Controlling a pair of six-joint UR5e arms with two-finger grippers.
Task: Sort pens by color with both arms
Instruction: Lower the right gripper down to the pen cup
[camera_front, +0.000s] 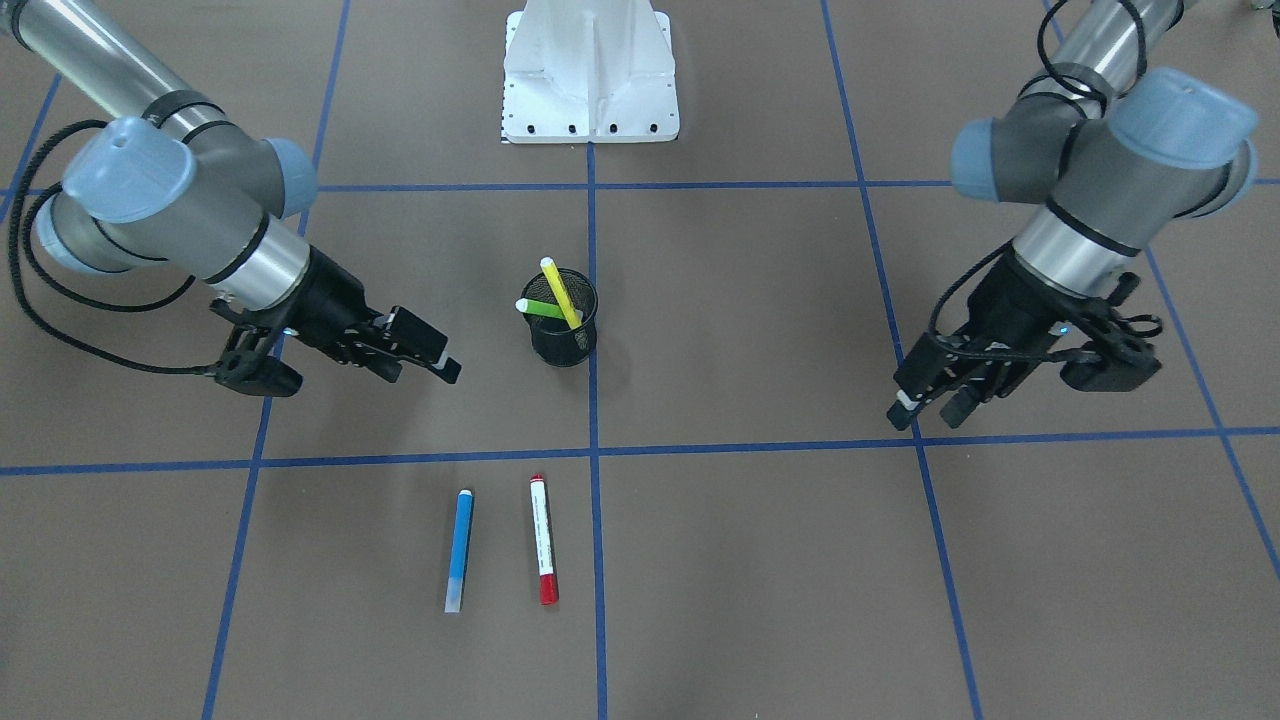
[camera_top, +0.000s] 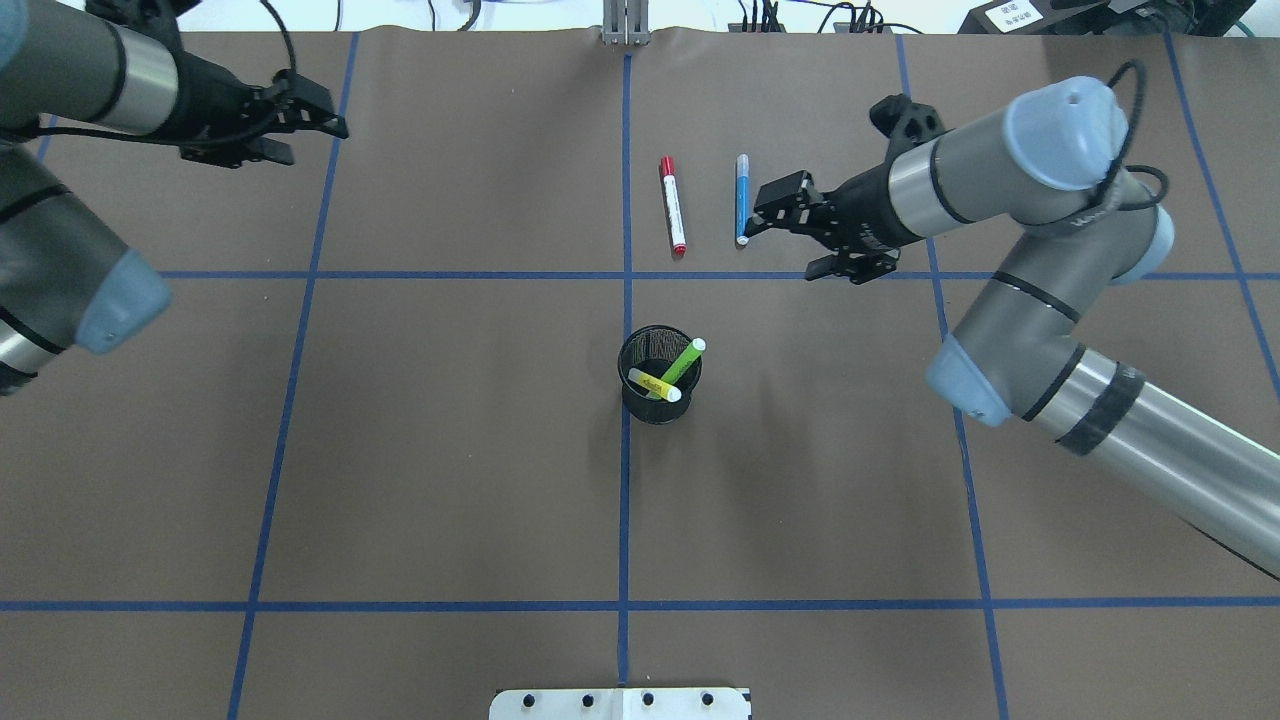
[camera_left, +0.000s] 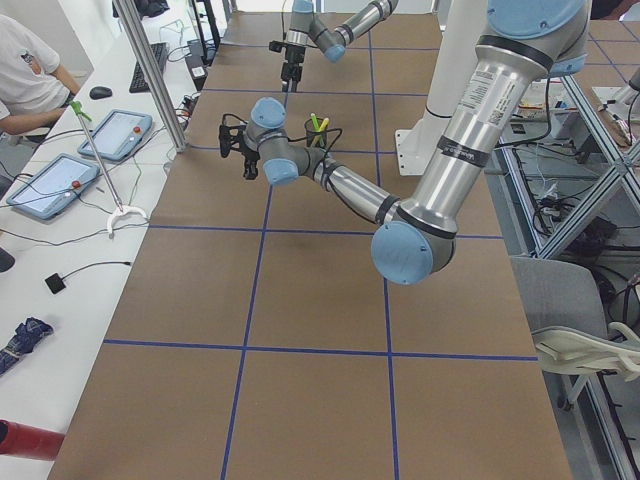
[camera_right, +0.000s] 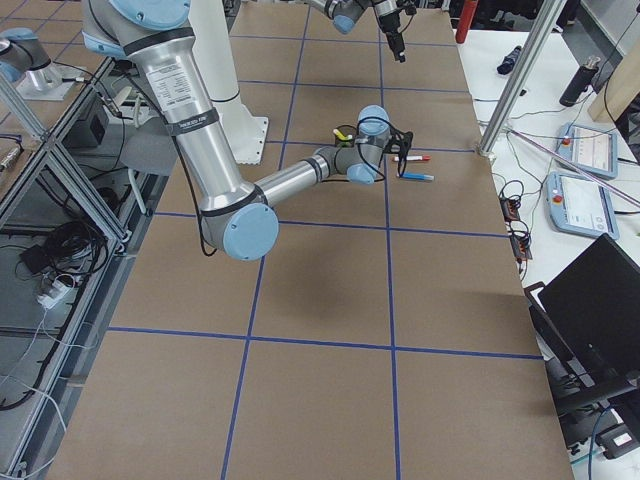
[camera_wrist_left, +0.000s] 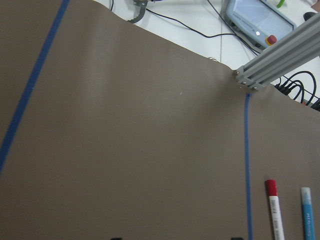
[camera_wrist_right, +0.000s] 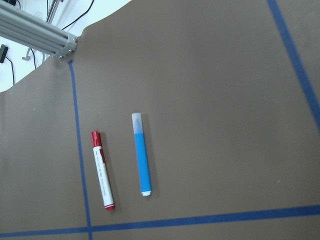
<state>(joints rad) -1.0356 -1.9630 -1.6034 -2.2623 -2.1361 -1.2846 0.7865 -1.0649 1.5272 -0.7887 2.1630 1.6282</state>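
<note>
While the blue marker (camera_front: 459, 548) and red-capped marker (camera_front: 543, 540) lie side by side on the bench (camera_front: 800, 580) and the green marker (camera_front: 538, 308) and yellow marker (camera_front: 560, 292) lean in the mesh cup (camera_front: 565, 345), the right gripper (camera_front: 440, 362) and left gripper (camera_front: 930, 405) hover empty, fingers apart, so the next move is probably to pinch a cupped marker's upper end.

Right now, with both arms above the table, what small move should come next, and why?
Probably shift the right arm to the mesh cup and close its open jaws on a marker there. Two markers lean in that cup, and these jaws hang empty near it; the left arm is far off.
</note>
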